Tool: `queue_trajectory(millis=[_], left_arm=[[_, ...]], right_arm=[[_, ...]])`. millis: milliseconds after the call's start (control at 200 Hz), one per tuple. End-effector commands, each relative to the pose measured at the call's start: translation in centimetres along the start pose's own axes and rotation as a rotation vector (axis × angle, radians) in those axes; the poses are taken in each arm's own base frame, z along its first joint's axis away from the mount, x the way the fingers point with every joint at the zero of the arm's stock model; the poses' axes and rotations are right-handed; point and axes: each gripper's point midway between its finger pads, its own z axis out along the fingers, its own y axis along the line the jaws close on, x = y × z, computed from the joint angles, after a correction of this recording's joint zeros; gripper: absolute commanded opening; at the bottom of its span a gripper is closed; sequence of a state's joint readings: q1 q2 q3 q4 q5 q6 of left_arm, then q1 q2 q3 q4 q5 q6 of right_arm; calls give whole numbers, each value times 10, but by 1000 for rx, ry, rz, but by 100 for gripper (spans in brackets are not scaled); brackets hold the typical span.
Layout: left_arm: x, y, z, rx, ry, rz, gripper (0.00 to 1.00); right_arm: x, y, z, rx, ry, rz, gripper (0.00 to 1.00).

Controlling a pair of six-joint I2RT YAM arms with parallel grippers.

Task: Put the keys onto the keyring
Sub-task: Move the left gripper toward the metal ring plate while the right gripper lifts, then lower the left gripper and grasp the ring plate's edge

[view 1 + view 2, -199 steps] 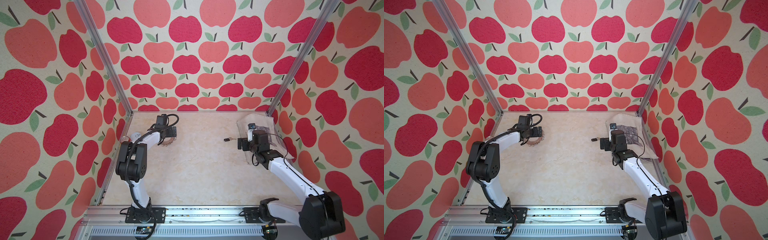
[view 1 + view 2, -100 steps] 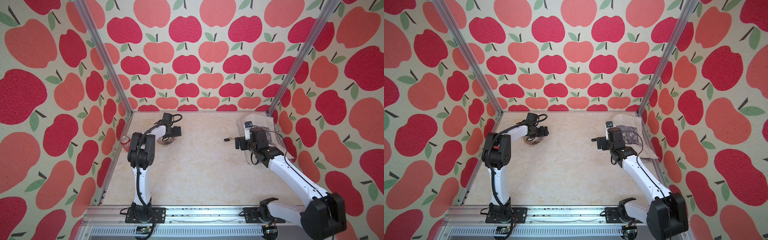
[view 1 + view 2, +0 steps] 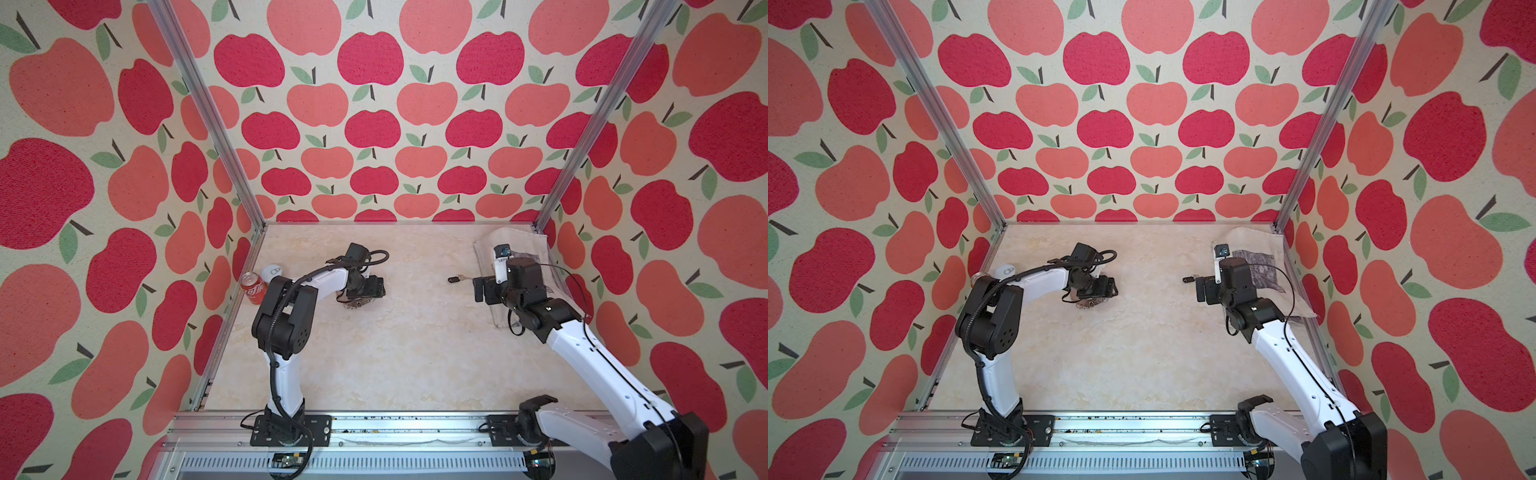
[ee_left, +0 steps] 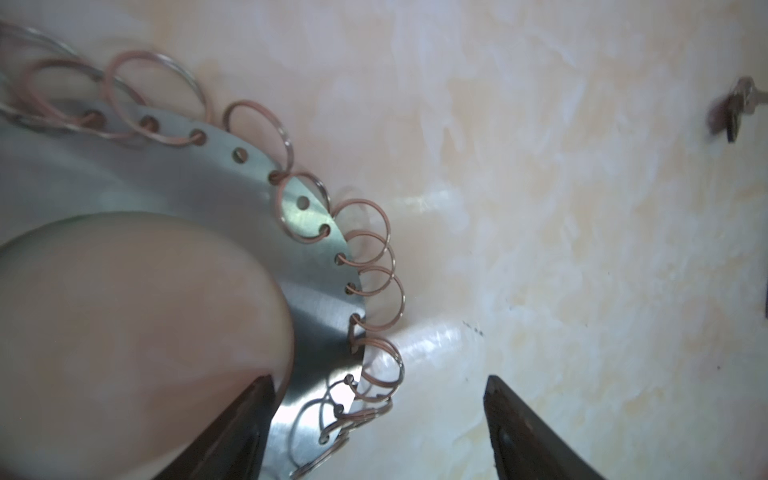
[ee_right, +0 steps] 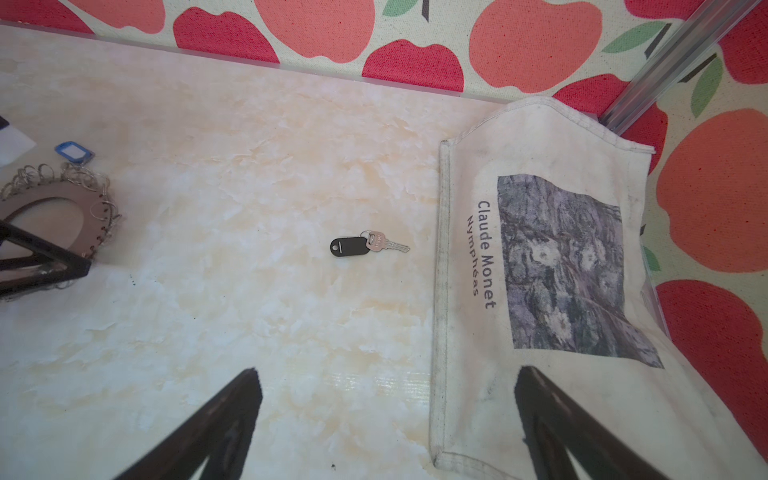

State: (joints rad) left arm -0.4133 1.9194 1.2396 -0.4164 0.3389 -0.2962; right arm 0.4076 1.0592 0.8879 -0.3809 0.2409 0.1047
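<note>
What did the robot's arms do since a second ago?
The left gripper slid toward the middle of the table, over the keyring; its open jaws now straddle the disc's rim, not clamped. The right gripper, open, hardly moved, and the black-tagged key lies where it was.

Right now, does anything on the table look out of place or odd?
Nothing looks spilled or damaged. A red can by the left wall and a cloth bag in the far right corner seem unrelated to the key work.
</note>
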Motion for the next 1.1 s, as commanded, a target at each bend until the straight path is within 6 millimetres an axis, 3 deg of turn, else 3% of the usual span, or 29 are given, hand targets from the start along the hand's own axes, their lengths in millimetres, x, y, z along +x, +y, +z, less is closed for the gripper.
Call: queue_trajectory(millis=[0, 155, 270, 545, 680, 845, 1096], left_arm=[[100, 3, 0, -27, 283, -91, 80], [155, -4, -22, -45, 354, -87, 79], [173, -11, -32, -46, 355, -61, 79], [121, -41, -58, -85, 103, 100, 78], [114, -59, -64, -155, 44, 220, 72], [120, -80, -48, -190, 45, 274, 61], [117, -82, -27, -269, 39, 279, 46]], right_arm=[[-5, 4, -17, -22, -7, 17, 99], [1, 11, -22, -44, -6, 27, 99], [4, 17, -20, -58, -1, 30, 99], [3, 34, -18, -89, -4, 7, 99], [8, 37, -21, -97, -2, 1, 99], [13, 35, -25, -94, -9, 15, 99], [8, 34, -28, -96, -21, 6, 99]])
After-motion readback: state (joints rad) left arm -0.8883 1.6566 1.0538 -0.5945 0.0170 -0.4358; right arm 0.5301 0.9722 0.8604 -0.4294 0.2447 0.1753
